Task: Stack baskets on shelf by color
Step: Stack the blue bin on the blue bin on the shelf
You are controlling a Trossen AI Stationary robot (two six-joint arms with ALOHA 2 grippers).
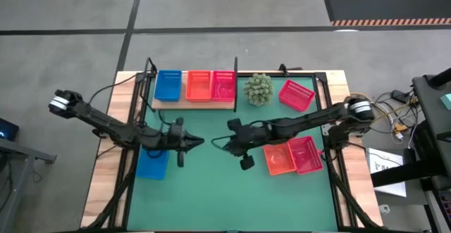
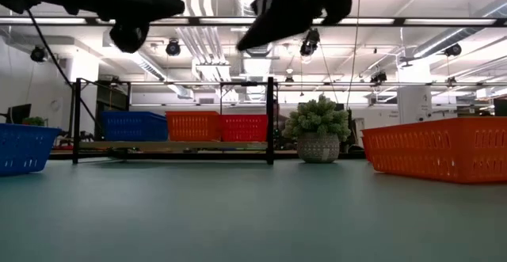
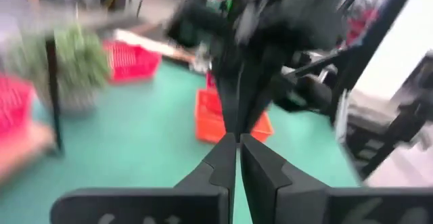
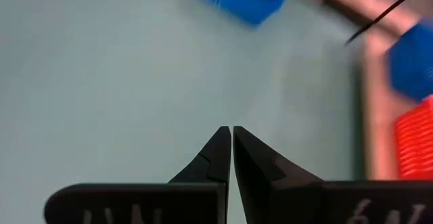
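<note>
Above mat centre: left tool (image 1: 198, 143), right tool (image 1: 230, 124) closed, empty, tip-to-tip.

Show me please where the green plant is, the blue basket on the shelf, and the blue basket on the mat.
green plant (image 1: 258, 89), high view, middle of its spiky top.
blue basket on the shelf (image 1: 168, 85), high view, its floor.
blue basket on the mat (image 1: 151, 164), high view, the part showing below the left arm.
</note>
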